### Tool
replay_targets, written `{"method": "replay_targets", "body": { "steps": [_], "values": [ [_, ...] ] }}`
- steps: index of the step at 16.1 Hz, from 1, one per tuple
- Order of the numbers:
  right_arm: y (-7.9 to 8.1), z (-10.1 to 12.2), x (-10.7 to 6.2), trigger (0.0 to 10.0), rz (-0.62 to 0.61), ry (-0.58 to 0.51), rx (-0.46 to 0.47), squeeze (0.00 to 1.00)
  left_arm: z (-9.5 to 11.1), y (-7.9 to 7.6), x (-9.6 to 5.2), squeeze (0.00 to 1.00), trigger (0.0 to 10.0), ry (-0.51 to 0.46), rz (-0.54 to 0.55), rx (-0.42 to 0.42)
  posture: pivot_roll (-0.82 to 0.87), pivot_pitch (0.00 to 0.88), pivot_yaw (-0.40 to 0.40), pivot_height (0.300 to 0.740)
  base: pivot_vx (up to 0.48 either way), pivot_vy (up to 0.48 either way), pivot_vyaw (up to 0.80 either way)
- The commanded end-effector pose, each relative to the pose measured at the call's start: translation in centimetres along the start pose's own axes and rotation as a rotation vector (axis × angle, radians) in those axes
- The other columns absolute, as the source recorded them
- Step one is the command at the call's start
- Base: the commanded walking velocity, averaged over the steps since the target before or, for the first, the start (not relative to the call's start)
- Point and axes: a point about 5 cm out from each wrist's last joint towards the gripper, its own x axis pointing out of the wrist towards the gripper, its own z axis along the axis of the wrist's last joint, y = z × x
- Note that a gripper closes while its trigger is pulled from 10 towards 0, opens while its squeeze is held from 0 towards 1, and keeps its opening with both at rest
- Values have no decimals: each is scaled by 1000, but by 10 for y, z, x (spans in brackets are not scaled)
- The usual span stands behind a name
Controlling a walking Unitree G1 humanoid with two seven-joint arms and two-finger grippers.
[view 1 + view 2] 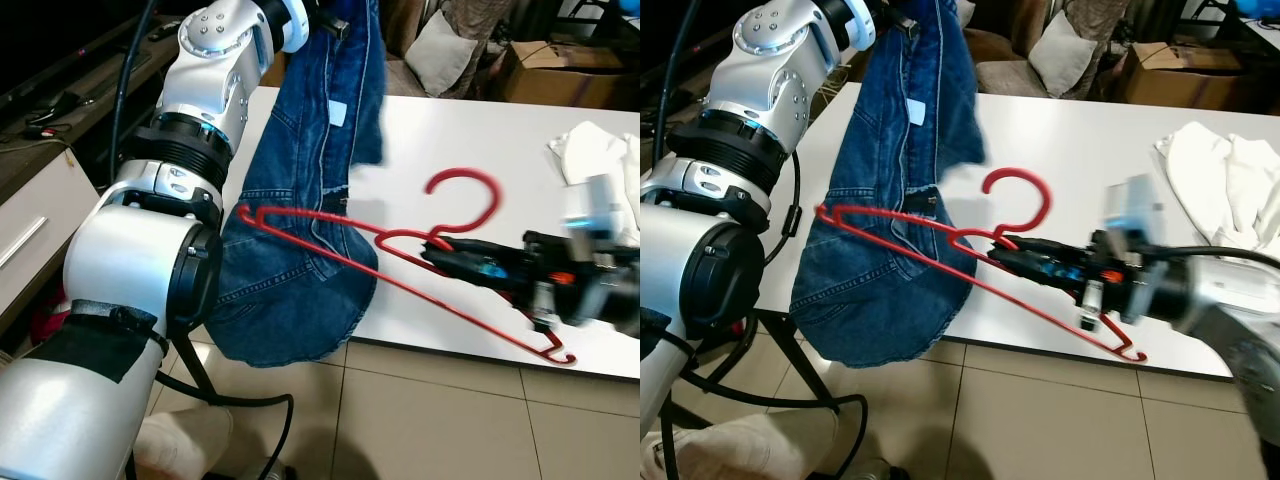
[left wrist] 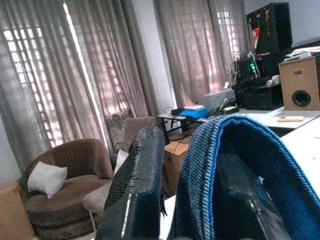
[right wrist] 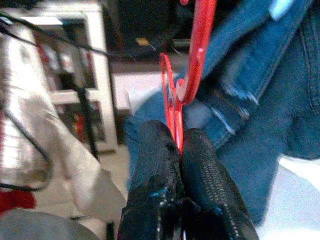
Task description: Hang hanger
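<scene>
A home living room: brown armchair [image 2: 65,185] with cushion [image 2: 46,178], tall curtains [image 2: 75,80], speaker [image 2: 300,82], tiled floor [image 1: 430,420].

Left arm [image 1: 150,250]: glossy silver-white shells, black ribbed joint rings, round screwed cap at the joint, black tape patch, black cable alongside. Right gripper [image 3: 179,150]: two black textured fingers [image 3: 202,170]; black wrist housing, blue and orange marks.

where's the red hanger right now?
In the eye views the red hanger is held by the right gripper just below its hook, over the white table's front edge, its left side crossing in front of the jeans the left gripper holds up.
</scene>
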Motion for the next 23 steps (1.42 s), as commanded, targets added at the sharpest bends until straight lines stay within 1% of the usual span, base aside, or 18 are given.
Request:
{"method": "replay_targets", "body": {
  "steps": [1,4,6,7,8,9,10,11,12,13,14,16,17,18,19,20,21,23],
  "values": [
    [-10,-9,7,10000,-99,60,5,0,9,-2,4,0,10000,-28,-20,18,-78,0,59,740,0,0,0],
    [-33,-22,17,10000,-306,126,27,0,7,-2,3,0,10000,-21,-14,16,-79,0,59,740,0,0,0],
    [-70,-12,18,10000,-578,39,8,0,6,5,0,0,10000,-10,32,17,-81,0,61,740,0,0,0],
    [-81,-6,15,10000,-655,9,-18,0,7,8,0,0,10000,-11,50,18,-81,0,62,740,0,0,0],
    [-119,39,-15,10000,-947,-209,-138,0,16,31,-9,0,10000,-28,211,26,-82,0,63,740,0,0,0],
    [-125,56,-25,10000,-986,-294,-163,0,19,42,-14,0,10000,-30,282,29,-83,0,64,740,0,0,0],
    [-126,71,-32,10000,-969,-360,-183,0,19,55,-22,0,10000,-26,370,27,-82,0,62,740,0,0,0],
    [-126,77,-34,10000,-955,-379,-197,0,17,64,-29,0,10000,-16,428,23,-82,0,62,740,0,0,0],
    [-124,77,-31,10000,-885,-350,-216,0,4,77,-43,0,10000,36,528,18,-84,0,64,740,0,0,0],
    [-119,68,-23,10000,-809,-284,-243,0,-11,80,-51,0,10000,89,560,20,-84,0,64,740,0,0,0],
    [-109,46,-9,10000,-679,-179,-268,0,-42,78,-63,0,10000,191,570,25,-83,0,64,740,0,0,0],
    [-99,27,-3,10000,-588,-133,-241,0,-75,63,-68,0,10000,298,493,2,-82,0,65,740,0,0,0],
    [-89,14,-2,10000,-509,-87,-246,0,-99,50,-73,0,10000,377,443,-4,-83,0,68,740,0,0,0],
    [-83,8,-3,10000,-466,-63,-233,0,-113,42,-77,0,10000,423,415,-3,-87,0,73,740,0,0,0],
    [-74,-2,-12,10000,-418,-15,-219,0,-147,24,-92,0,10000,520,366,-20,-95,0,79,740,0,0,0],
    [-71,-5,-17,10000,-407,4,-208,0,-162,15,-101,0,10000,561,343,-30,-95,0,79,740,0,0,0],
    [-70,-3,-23,10000,-408,13,-222,0,-172,13,-111,0,10000,595,341,-29,-100,0,85,740,0,0,0],
    [-70,1,-36,10000,-430,28,-246,0,-185,16,-132,0,10000,665,334,27,-100,0,87,740,0,0,0]
  ]
}}
